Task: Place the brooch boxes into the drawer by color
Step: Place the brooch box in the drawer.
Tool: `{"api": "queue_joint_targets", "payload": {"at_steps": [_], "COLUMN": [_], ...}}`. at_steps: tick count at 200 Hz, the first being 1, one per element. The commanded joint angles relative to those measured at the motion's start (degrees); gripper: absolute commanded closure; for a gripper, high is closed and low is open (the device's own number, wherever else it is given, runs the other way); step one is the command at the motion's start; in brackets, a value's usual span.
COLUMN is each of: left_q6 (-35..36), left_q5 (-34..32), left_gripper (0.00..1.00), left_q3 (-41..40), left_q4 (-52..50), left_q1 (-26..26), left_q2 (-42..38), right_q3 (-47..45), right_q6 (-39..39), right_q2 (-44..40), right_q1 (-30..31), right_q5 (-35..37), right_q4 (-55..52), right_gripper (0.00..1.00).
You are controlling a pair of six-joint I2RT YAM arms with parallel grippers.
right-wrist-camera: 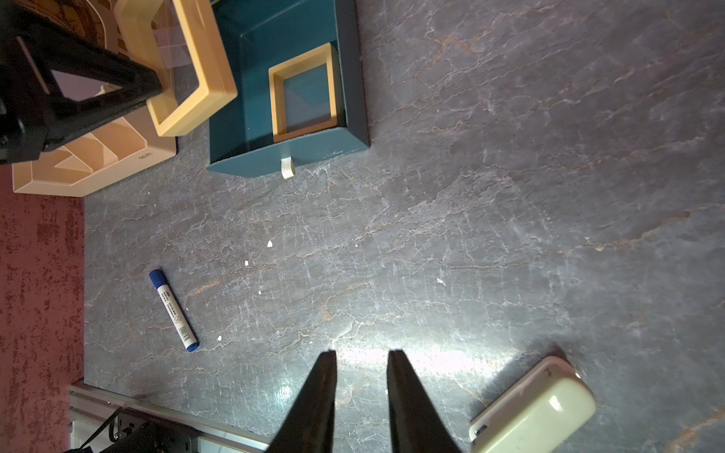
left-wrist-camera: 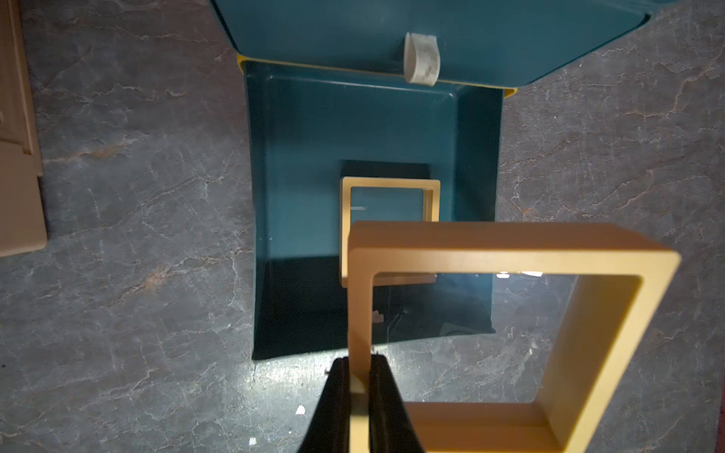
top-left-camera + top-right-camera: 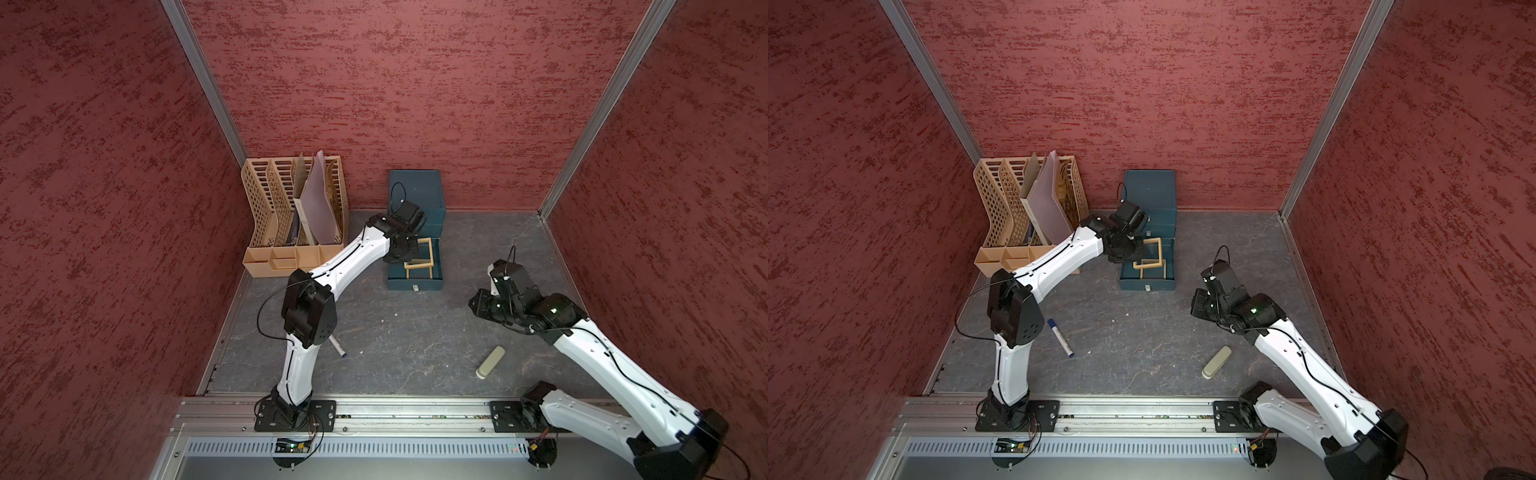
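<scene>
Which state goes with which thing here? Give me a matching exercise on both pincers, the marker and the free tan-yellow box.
Things: 1 left pincer; 2 right pincer; 3 marker; 4 free tan-yellow box.
States: A lies flat inside the open drawer; B open, empty, above the table; C shut on the held tan-yellow box; D lies loose on the table.
Pairs: 1-C; 2-B; 3-D; 4-A.

My right hand [image 1: 361, 353] hangs empty, fingers [image 1: 319, 392] parted, above the worktop [image 1: 510, 196] near a pale green cylinder [image 1: 537, 408].
</scene>
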Motion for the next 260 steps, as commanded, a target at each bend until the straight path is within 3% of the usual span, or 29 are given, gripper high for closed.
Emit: {"api": "queue_joint_targets", "payload": {"at_steps": [1,33,165,260], "left_q6": [2.2,3.2,3.0,3.2], "left_q5": [-0.1,-0.1,0.7,-0.7], "left_gripper": [1.0,1.0,1.0,1.0], "left_q3": [3.8,8.8,11.1,20.4], "left_q4": [-0.5,-2.5,-2.0,-8.6], "left_q1": [0.8,1.3,1.9,1.5], "left_q2": [3.2,8.0,15.4,22.2], "right_q3": [-0.5,-0.5,-1.6,-1.7], "right_q6": [-0.2,-0.2,0.1,0.0], "right_q2": [-0.4,-0.3,-1.1,-1.0], "right_q1": [0.6,0.5,0.6,0.5], "right_q5": [-0.6,-0.6,-0.7,-0.9], "right_q4": [1.3,1.3,0.9,0.8], "right_gripper": [0.72,0.72,0.73,0.73]}}
